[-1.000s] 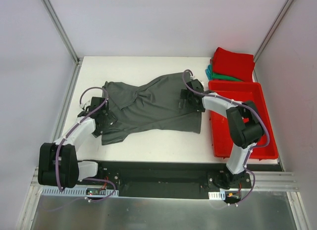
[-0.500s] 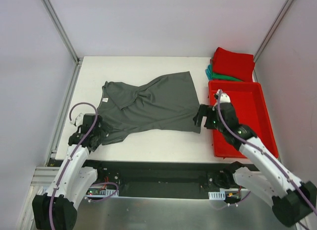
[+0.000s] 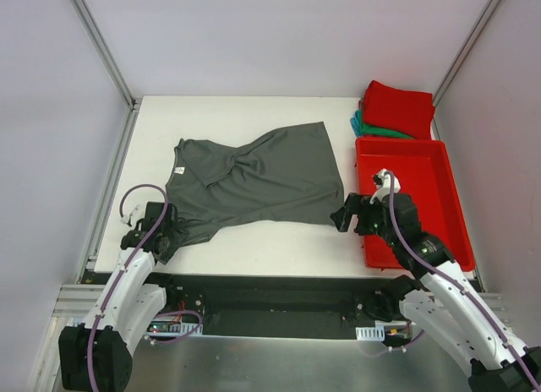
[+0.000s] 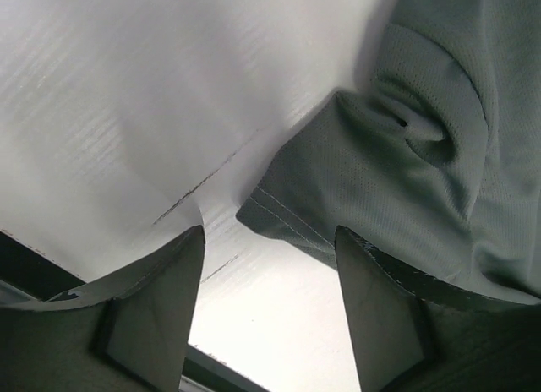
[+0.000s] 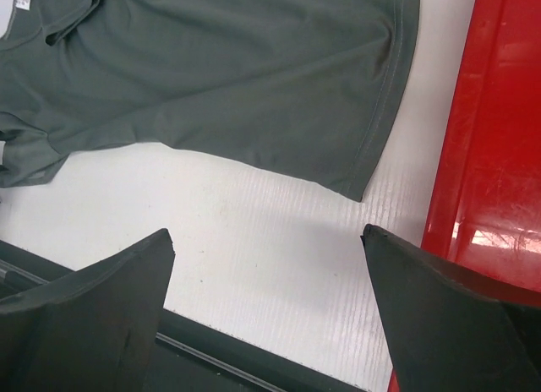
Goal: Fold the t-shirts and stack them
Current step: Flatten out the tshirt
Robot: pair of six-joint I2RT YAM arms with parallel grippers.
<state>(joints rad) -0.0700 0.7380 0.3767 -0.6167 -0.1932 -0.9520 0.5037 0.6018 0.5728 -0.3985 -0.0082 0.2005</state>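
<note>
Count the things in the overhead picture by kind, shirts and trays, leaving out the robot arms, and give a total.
Shirts: 3 (grey shirt, red shirt, green shirt)
Trays: 1 (red tray)
Total: 4

The grey shirt (image 3: pixel 254 181) lies spread out, unfolded and rumpled. The folded red shirt (image 3: pixel 398 107) sits atop the folded teal shirt (image 3: pixel 365 127), far right.
</note>
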